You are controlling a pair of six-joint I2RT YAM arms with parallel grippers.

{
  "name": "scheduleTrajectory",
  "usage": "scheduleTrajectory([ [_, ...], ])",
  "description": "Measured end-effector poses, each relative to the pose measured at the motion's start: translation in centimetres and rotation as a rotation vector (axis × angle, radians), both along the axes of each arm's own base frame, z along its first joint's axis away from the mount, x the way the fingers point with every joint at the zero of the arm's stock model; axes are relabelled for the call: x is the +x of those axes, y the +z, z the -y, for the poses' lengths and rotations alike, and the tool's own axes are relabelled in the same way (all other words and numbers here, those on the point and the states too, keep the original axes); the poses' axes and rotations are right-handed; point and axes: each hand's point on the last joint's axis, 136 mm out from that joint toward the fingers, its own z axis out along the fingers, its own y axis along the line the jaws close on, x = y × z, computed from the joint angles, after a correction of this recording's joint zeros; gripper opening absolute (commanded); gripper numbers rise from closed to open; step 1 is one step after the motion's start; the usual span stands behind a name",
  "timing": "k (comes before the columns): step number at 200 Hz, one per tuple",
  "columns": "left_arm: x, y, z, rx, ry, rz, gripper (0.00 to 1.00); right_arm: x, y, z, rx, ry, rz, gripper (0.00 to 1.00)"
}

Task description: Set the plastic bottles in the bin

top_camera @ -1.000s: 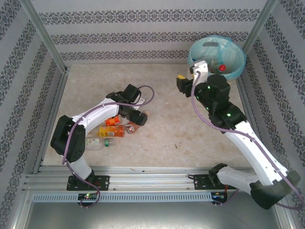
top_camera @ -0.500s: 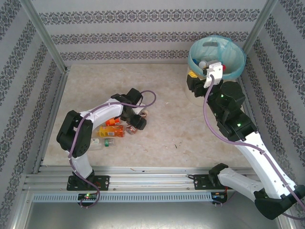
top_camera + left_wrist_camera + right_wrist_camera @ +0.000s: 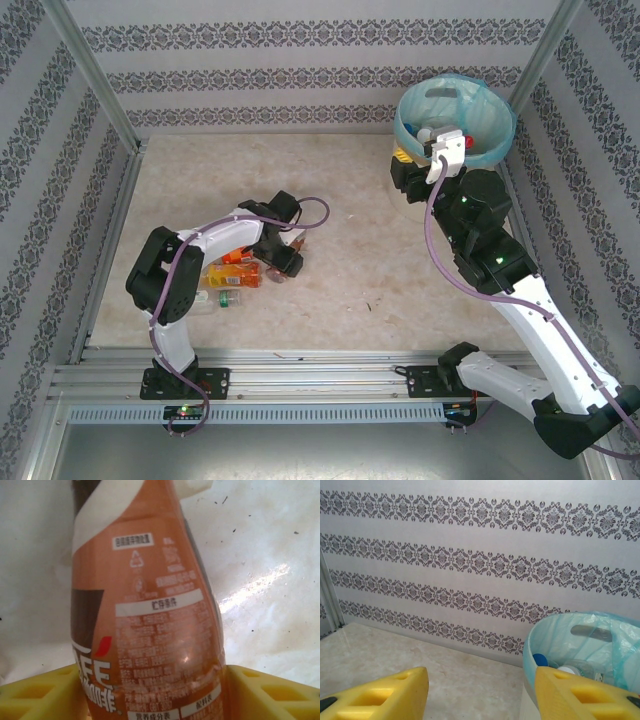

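A brown-labelled plastic bottle [image 3: 145, 630] lies on the pale table between the yellow fingers [image 3: 265, 690] of my left gripper [image 3: 150, 695], and both fingers press its sides. From above, that gripper [image 3: 285, 252] is low over the bottle cluster. Two orange bottles [image 3: 235, 272] and a clear one [image 3: 215, 298] lie just left of it. My right gripper [image 3: 480, 685] is open and holds nothing, beside the bin [image 3: 580, 630]. The bin [image 3: 500, 105] has a light blue liner and holds several bottles [image 3: 567, 670].
Patterned walls close off the table at the back and both sides, with metal posts [image 3: 95, 75] in the corners. The bin stands in the far right corner against the back wall. The right arm [image 3: 490, 250] stretches along the right side.
My left gripper has dropped onto the brown bottle and its jaws have narrowed around it. The right arm moved slightly right and up by the bin's rim.
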Motion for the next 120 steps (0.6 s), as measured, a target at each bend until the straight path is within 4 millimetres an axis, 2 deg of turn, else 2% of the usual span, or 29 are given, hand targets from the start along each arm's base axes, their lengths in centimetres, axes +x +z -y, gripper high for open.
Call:
scheduleTrajectory([
  [41, 0.1, 0.4, -0.1, 0.000, -0.005, 0.016, 0.60, -0.7, 0.8, 0.4, 0.014, -0.004, 0.021, 0.58],
  [63, 0.4, 2.6, 0.1, -0.040, -0.011, 0.092, 0.60, -0.9, 1.1, 0.5, 0.018, 0.003, 0.027, 0.57],
  [75, 0.7, 5.2, 0.5, -0.101, -0.022, 0.177, 0.59, -1.1, 1.3, 0.0, 0.018, 0.030, 0.027, 0.57],
  [91, 1.0, 9.9, 1.1, -0.212, -0.042, 0.334, 0.59, -1.3, 1.4, -1.3, 0.021, 0.101, 0.026, 0.59],
  [112, 0.7, 17.1, 1.8, -0.377, -0.096, 0.585, 0.62, -1.7, 1.6, -4.4, 0.025, 0.271, 0.014, 0.61],
  [120, 0.3, 19.3, 1.9, -0.427, -0.122, 0.662, 0.63, -2.0, 1.5, -5.8, 0.028, 0.353, 0.005, 0.60],
])
